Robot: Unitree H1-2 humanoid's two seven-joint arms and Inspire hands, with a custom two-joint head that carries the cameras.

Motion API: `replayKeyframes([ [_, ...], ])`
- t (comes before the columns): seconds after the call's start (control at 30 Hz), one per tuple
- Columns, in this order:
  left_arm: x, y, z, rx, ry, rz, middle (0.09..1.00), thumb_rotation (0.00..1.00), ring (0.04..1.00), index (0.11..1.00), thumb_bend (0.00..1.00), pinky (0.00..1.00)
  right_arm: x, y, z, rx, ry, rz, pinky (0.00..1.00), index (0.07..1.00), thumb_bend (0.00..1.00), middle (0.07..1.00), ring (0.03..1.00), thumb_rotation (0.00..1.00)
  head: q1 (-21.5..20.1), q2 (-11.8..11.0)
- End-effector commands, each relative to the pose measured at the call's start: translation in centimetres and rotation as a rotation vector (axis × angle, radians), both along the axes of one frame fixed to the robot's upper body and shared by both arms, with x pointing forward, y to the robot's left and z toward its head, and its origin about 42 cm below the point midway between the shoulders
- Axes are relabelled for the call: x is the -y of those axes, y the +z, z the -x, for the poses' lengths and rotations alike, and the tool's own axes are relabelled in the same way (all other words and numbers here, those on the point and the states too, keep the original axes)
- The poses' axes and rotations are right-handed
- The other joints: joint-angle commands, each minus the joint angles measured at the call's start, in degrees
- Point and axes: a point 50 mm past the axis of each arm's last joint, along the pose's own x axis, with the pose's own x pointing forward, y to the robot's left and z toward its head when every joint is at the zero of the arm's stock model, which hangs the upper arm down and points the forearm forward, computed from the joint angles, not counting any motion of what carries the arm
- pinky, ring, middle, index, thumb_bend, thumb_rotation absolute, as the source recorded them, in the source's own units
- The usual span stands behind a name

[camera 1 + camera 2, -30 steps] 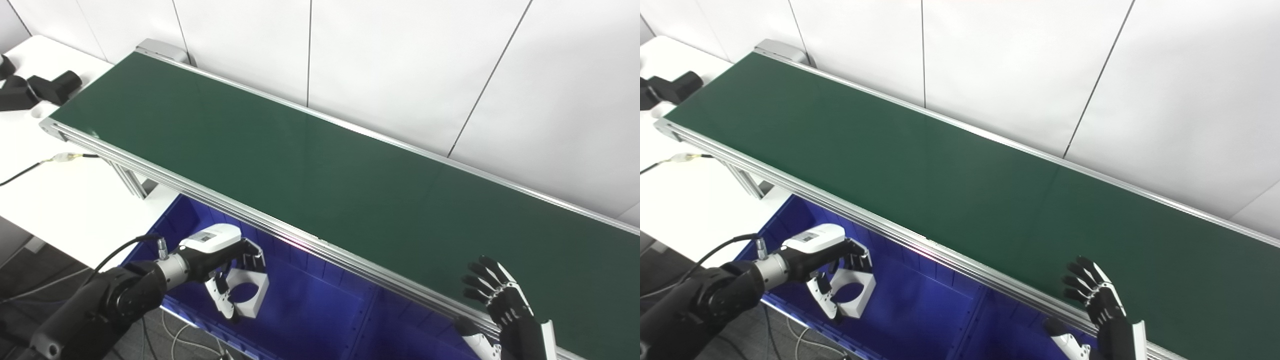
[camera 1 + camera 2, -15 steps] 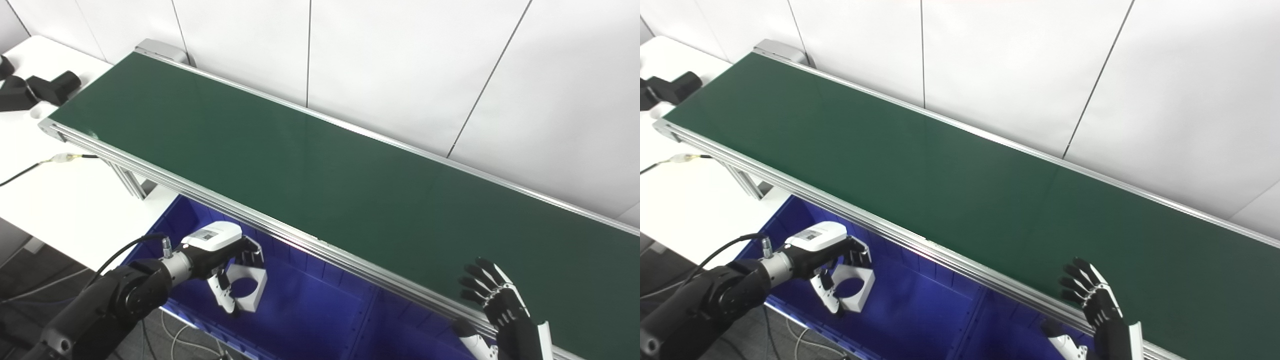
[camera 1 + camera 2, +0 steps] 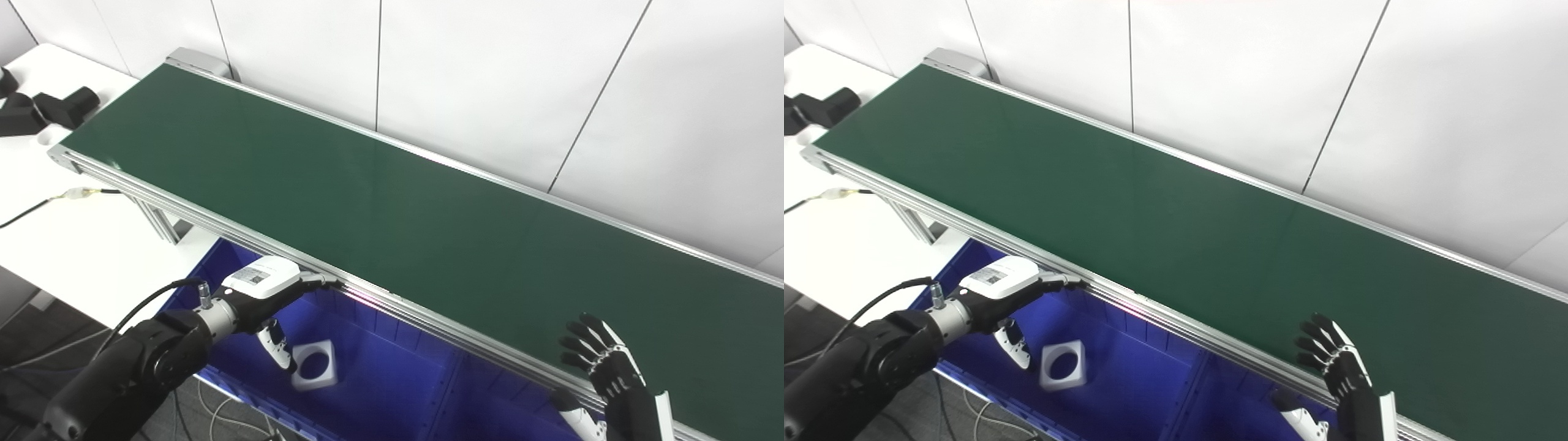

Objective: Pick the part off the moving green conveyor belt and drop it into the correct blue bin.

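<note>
The long green conveyor belt is bare, as before. In the blue plastic bin, the white square part with a round hole has left the left hand, whose fingers have now spread. The right hand still hovers splayed, empty.

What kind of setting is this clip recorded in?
Likely a lab mock-up of a factory sorting station: a long green conveyor belt in an aluminium frame, a blue bin below its near edge holding a white part, and plain white wall panels.
</note>
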Motion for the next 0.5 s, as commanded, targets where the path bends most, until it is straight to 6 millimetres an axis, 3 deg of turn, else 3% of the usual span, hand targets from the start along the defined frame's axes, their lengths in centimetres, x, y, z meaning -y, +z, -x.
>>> replayKeyframes([
  [0.0, -0.5, 1.8, -0.4, 0.061, -0.003, -0.015, 0.923, 0.06, 0.811, 0.923, 0.93, 0.67, -0.3, 1.0, -0.2, 0.050, 0.007, -0.019, 0.68, 0.847, 0.75, 0.802, 0.748, 0.50, -0.13, -0.02],
  [0.2, -0.2, 3.7, 0.2, 0.107, -0.008, 0.050, 0.907, 0.18, 0.793, 0.919, 0.93, 0.68, -0.4, 1.0, -0.1, 0.048, 0.008, -0.022, 0.68, 0.845, 0.75, 0.802, 0.747, 0.50, -1.39, -0.40],
  [0.27, 0.1, 4.6, 0.5, 0.147, -0.018, 0.103, 0.880, 0.27, 0.787, 0.897, 0.90, 0.67, -0.4, 0.9, 0.0, 0.047, 0.010, -0.023, 0.68, 0.848, 0.75, 0.803, 0.749, 0.50, -2.18, -0.51],
  [0.3, 0.2, 5.0, 0.6, 0.161, -0.020, 0.128, 0.805, 0.36, 0.731, 0.882, 0.84, 0.63, -0.4, 0.9, 0.0, 0.046, 0.010, -0.025, 0.68, 0.846, 0.75, 0.803, 0.750, 0.49, -2.18, -0.51],
  [0.37, 0.9, 5.9, 0.8, 0.194, -0.022, 0.180, 0.750, 0.44, 0.681, 0.858, 0.79, 0.58, -0.5, 0.9, 0.0, 0.047, 0.012, -0.025, 0.68, 0.845, 0.75, 0.803, 0.749, 0.49, -3.09, -0.74],
  [0.47, 2.7, 7.1, 1.1, 0.215, -0.037, 0.349, 0.739, 0.46, 0.667, 0.842, 0.77, 0.55, -0.6, 0.7, 0.0, 0.044, 0.012, -0.025, 0.68, 0.849, 0.75, 0.805, 0.751, 0.49, -5.59, -1.31],
])
